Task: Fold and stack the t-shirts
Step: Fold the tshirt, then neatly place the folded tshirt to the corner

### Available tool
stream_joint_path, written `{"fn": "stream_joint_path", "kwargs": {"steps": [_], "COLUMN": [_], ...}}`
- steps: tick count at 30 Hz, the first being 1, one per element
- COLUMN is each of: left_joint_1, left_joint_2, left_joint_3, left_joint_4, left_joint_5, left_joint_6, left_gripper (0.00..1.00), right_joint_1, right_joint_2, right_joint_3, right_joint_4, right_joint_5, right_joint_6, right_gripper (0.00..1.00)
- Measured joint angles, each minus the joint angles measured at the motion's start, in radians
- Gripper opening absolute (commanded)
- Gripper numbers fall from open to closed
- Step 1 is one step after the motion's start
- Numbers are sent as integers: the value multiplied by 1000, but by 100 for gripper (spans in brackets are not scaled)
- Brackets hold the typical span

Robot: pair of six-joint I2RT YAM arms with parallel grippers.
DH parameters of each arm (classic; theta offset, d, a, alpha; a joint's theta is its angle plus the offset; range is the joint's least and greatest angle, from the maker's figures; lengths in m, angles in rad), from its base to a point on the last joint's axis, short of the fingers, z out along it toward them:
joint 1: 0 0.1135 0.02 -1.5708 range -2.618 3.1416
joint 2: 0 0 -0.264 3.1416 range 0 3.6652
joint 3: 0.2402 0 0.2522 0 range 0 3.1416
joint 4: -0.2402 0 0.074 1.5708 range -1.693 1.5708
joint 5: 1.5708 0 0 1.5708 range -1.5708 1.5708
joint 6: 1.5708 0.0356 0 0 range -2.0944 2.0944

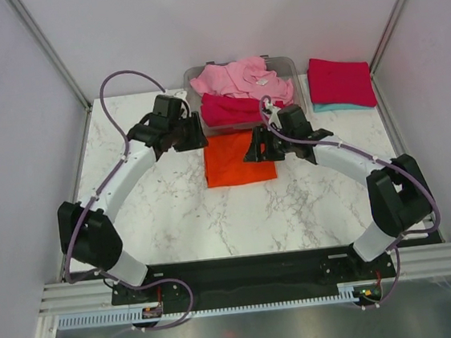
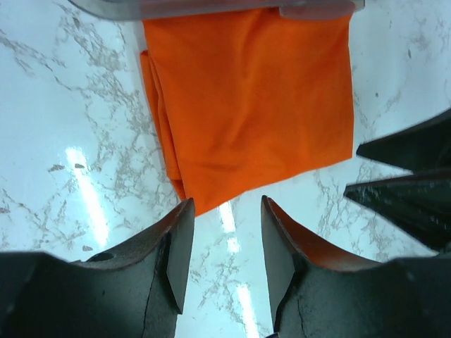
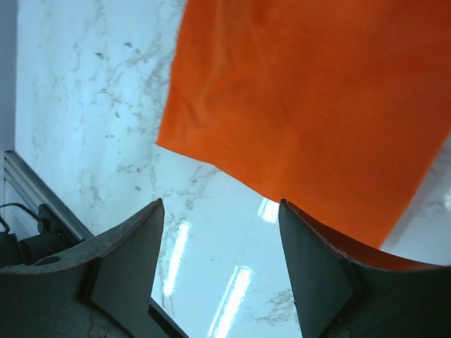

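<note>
A folded bright orange t-shirt lies flat on the marble table in front of the bin; it also shows in the left wrist view and the right wrist view. My left gripper is open and empty, just left of the shirt's far corner. My right gripper is open and empty above the shirt's right edge. Loose light pink and crimson-magenta shirts fill the bin. A folded crimson shirt lies on a teal one at the far right.
The grey see-through plastic bin stands at the table's back centre, its rim showing in the left wrist view. White walls and metal posts enclose the table. A rail runs along the near edge.
</note>
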Motion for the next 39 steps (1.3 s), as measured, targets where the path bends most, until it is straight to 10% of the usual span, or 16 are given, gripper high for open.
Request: {"fn": "stream_joint_path", "kwargs": {"steps": [4,21,39], "left_joint_1": [-27,-48,-48], "left_joint_2": [-50,-649,-741], "left_joint_3": [-93,-435,-552], "left_joint_4": [-2,-112,-123], "left_joint_5": [21,-6,-88], "left_joint_6": [0,9,38], "left_gripper": [49,49,49], "right_joint_1": [-79,-302,-150], "right_joint_2": [-2,412,528], "right_joint_3": [-55,165,140], "right_joint_4": [-33,193,526], "right_joint_5": [23,-72,-7], "right_joint_6": [-20,29,248], "right_gripper": [98,98,39]}}
